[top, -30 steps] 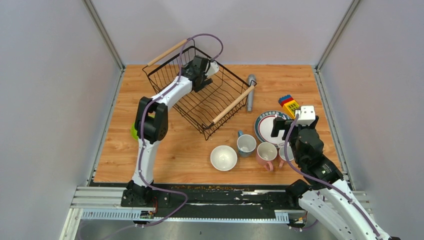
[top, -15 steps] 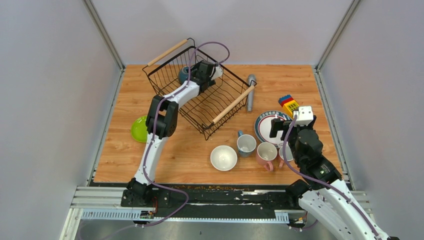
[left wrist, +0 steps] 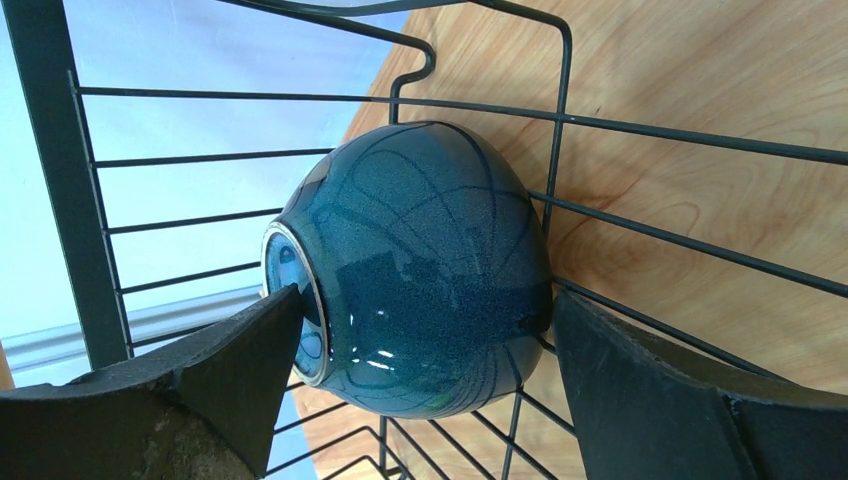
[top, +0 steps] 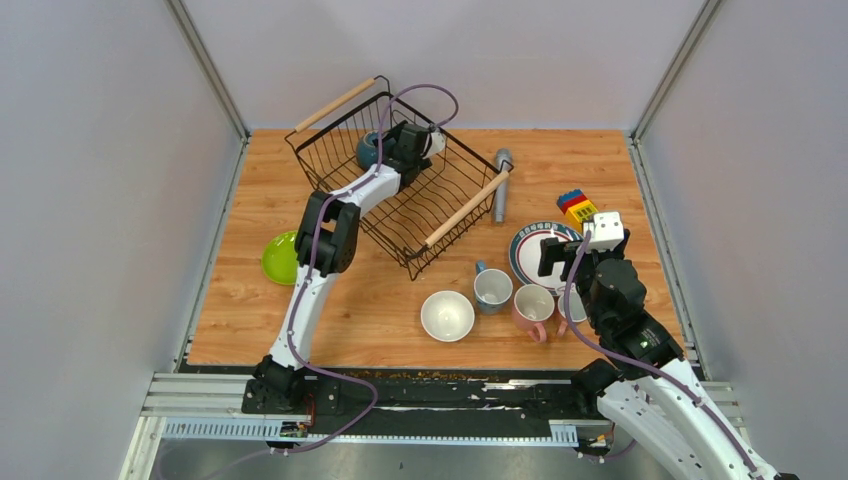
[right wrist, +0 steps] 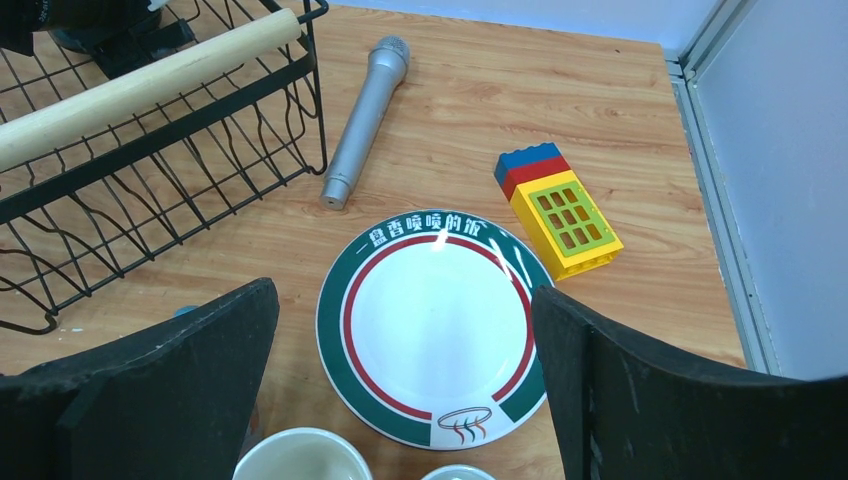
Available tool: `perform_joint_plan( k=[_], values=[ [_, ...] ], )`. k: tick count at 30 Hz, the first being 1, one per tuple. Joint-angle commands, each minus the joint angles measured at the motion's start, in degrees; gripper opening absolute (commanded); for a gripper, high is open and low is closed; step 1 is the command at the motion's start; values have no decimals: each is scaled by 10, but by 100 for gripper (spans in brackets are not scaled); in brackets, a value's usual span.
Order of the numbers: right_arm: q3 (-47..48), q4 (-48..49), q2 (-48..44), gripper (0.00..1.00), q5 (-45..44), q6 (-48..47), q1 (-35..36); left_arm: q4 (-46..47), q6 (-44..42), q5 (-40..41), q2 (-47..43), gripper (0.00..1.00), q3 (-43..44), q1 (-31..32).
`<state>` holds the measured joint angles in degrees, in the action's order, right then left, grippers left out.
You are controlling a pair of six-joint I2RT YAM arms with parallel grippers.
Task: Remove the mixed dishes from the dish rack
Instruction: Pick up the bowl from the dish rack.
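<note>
The black wire dish rack [top: 452, 176] with two wooden handles stands at the back of the table. A teal bowl [top: 369, 149] sits upside down in the rack's far corner. My left gripper [left wrist: 425, 345] is open, its fingers on either side of the teal bowl [left wrist: 415, 265], one at the rim, one near the base. My right gripper [right wrist: 405, 380] is open and empty above the white plate [right wrist: 435, 325] with the teal and red rim. On the table stand a beige bowl [top: 447, 315], a blue-grey mug [top: 492, 288] and a pink mug [top: 532, 305]. A lime-green plate [top: 279, 257] lies left.
A grey cylinder [top: 501, 184] lies right of the rack, also in the right wrist view [right wrist: 365, 120]. A yellow, red and blue toy block [right wrist: 556, 209] sits beyond the white plate. Grey walls enclose the table on three sides.
My left arm has reached deeper into the rack's far corner and uncovered the lime-green plate. The teal bowl has come into sight. My right gripper has shifted slightly.
</note>
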<state>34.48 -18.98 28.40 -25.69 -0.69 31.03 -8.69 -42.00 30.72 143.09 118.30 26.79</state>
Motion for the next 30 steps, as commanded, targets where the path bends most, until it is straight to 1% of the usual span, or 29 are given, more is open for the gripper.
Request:
perform_joint_plan(
  k=[1, 7, 15, 17, 19, 20, 21, 22, 30],
  values=[
    [-6, 28, -3, 98, 9, -10, -2, 22, 27, -17, 14, 100, 6, 4],
    [-8, 29, 1, 98, 14, -12, -2, 53, 0, 20, 37, 100, 4, 4],
    [-9, 32, 5, 97, 17, -13, -2, 83, -15, 43, 48, 99, -4, 8],
    [-9, 32, 6, 97, 19, -14, -3, 84, -20, 47, 43, 95, -10, 12],
    [-9, 32, 6, 97, 20, -14, -2, 92, -22, 48, 32, 87, -22, 16],
    [-9, 33, 6, 97, 21, -15, -3, 103, -23, 48, 21, 81, -32, 19],
    [-9, 33, 6, 96, 21, -15, -3, 107, -22, 48, 15, 78, -38, 21],
    [-9, 33, 5, 96, 22, -15, -3, 113, -23, 49, 3, 72, -49, 23],
    [-10, 34, 4, 95, 25, -15, -3, 131, -21, 60, -75, 53, -120, 45]
  ],
)
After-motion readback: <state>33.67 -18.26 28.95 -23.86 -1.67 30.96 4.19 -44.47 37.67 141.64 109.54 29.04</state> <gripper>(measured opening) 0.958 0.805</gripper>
